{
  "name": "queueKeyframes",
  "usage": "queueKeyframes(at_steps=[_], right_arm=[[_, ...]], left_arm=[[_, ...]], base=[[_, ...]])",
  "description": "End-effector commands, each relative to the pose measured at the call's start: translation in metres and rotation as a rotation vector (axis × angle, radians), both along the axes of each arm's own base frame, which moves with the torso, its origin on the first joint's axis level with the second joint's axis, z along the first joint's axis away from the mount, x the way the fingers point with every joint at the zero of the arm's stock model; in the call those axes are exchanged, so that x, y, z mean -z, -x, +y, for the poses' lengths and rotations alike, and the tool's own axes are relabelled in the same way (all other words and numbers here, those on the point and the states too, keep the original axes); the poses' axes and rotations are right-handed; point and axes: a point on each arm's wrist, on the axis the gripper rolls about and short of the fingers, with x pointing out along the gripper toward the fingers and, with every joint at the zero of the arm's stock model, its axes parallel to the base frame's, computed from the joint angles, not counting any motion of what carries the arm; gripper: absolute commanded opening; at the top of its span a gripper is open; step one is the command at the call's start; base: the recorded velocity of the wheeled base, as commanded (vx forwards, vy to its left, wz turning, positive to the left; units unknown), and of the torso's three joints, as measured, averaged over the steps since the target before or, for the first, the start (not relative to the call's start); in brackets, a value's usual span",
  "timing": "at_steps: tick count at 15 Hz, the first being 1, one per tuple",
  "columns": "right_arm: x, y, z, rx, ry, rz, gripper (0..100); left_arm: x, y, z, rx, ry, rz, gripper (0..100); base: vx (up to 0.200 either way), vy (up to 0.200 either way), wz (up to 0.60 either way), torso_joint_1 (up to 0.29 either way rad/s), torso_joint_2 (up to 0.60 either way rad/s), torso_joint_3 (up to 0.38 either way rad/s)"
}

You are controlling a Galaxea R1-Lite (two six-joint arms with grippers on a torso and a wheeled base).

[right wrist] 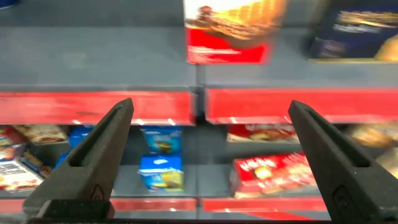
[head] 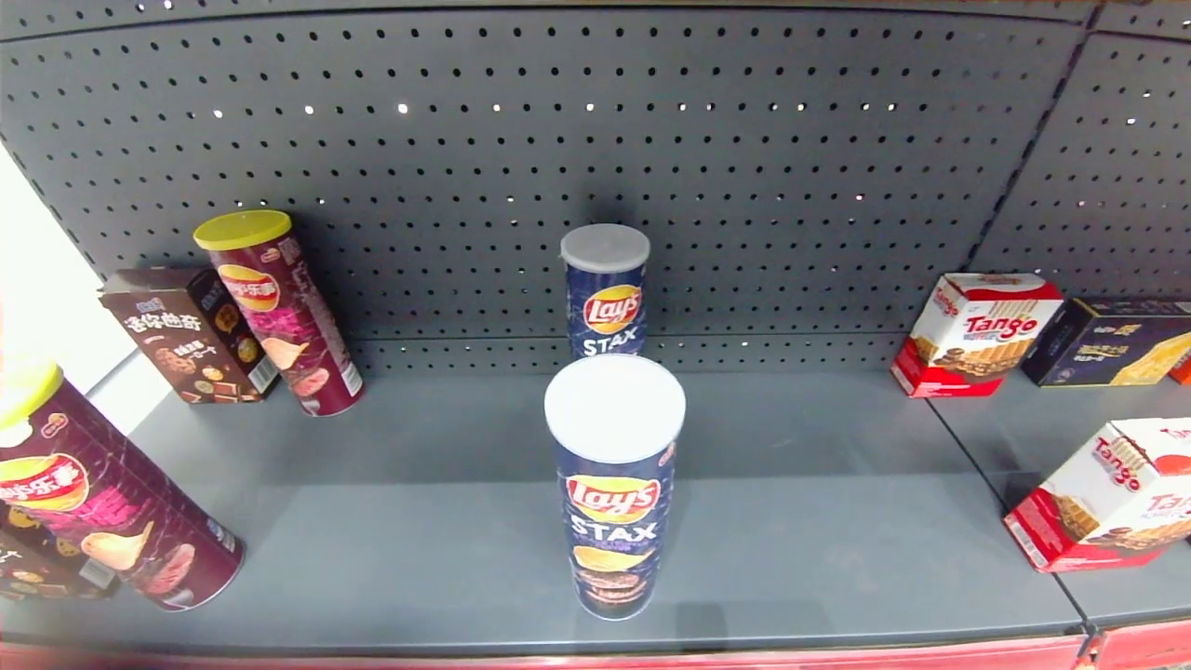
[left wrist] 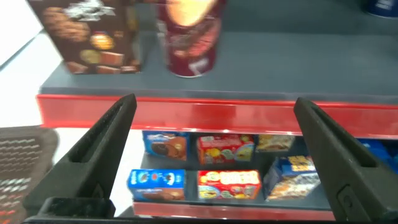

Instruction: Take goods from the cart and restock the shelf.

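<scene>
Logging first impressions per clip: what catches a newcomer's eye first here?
The front blue can stands upright at the front of the shelf, the back blue can behind it by the pegboard. The left gripper and right gripper hover open and empty before the shelf.

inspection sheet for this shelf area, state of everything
surface: grey metal shelf, bare around the centre
job's things: two upright blue crisp tubes with white lids, front tube, rear tube directly behind it
clutter: maroon yellow-lidded tube and brown biscuit box back left, second maroon tube front left; red-and-white wafer box, second wafer box and dark blue box right
grippers: left gripper and right gripper open, empty, facing the red shelf edge
cables: nothing seen
surroundings: grey pegboard back panel; boxed goods below
</scene>
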Motion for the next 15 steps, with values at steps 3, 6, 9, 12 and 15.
queueKeyframes(at_steps=[3,6,9,12,15], right_arm=[[0.0001,-0.0002,0.0,0.0,0.0,0.001,100],[0.0003,-0.0001,0.0,0.003,0.0,0.001,100],[0.0003,-0.0001,-0.0001,0.003,-0.004,0.001,100],[0.0001,-0.0002,-0.0001,0.003,-0.003,0.001,100],[0.0001,-0.0002,0.0,0.003,-0.001,0.001,100]], left_arm=[[0.0001,-0.0001,0.0,0.0,0.0,0.002,100],[0.0001,-0.0001,0.0,0.0,0.0,0.002,100],[0.0001,-0.0001,0.0,0.0,0.0,0.002,100],[0.0001,-0.0001,0.0,0.0,0.0,0.002,100],[0.0001,-0.0001,0.0,0.0,0.0,0.002,100]], base=[[0.0,0.0,0.0,0.0,0.0,0.0],[0.0,0.0,0.0,0.0,0.0,0.0],[0.0,0.0,0.0,0.0,0.0,0.0],[0.0,0.0,0.0,0.0,0.0,0.0],[0.0,0.0,0.0,0.0,0.0,0.0]])
